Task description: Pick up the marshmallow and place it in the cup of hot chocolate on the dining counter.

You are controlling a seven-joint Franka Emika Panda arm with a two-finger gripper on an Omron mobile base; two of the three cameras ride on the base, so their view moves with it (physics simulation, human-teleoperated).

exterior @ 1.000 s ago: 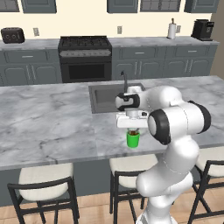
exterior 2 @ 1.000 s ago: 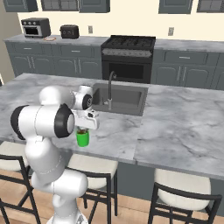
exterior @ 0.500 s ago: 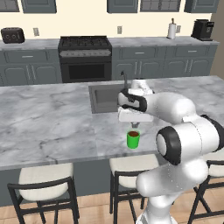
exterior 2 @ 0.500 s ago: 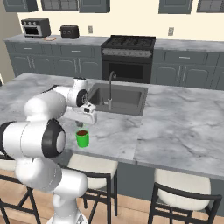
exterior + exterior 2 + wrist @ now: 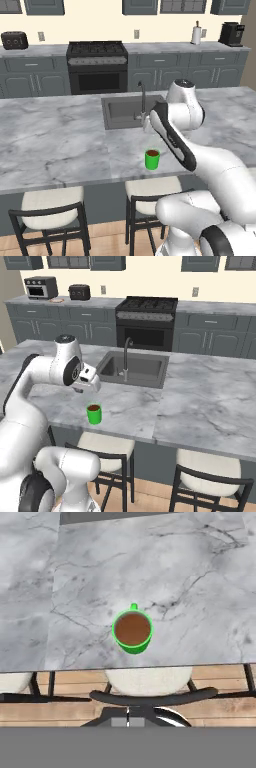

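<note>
We start with the biggest thing, the dining counter point(image 5: 60, 145). It is a long white marble top with grey lines, and we see it from above in the hand view too point(image 5: 190, 572). A dark sink point(image 5: 125, 111) with a thin faucet point(image 5: 126, 358) is set into it. Stools with cream seats stand under the near edge, and 1 stool point(image 5: 150, 684) is right below the cup.

Our white arm reaches over the counter, and its gripper point(image 5: 89, 379) hangs above the marble, up and a bit to the side of the cup. We cannot make out the small finger tips well, but the 2 jaws are pressed together, and we see nothing between them.

Next is the cup of hot chocolate point(image 5: 152, 159), a little bright green mug near the front edge of the counter, just in front of the sink. From above point(image 5: 132, 631) we see a round pool of brown drink and the handle pointing toward the sink side.

The marshmallow is the smallest thing, and we cannot find it. No white block lies on the marble, and none floats on the brown drink.

So we think the drop may be done and the marshmallow has sunk, but we cannot be sure. If so, all that is left is to pull the arm away.
</note>
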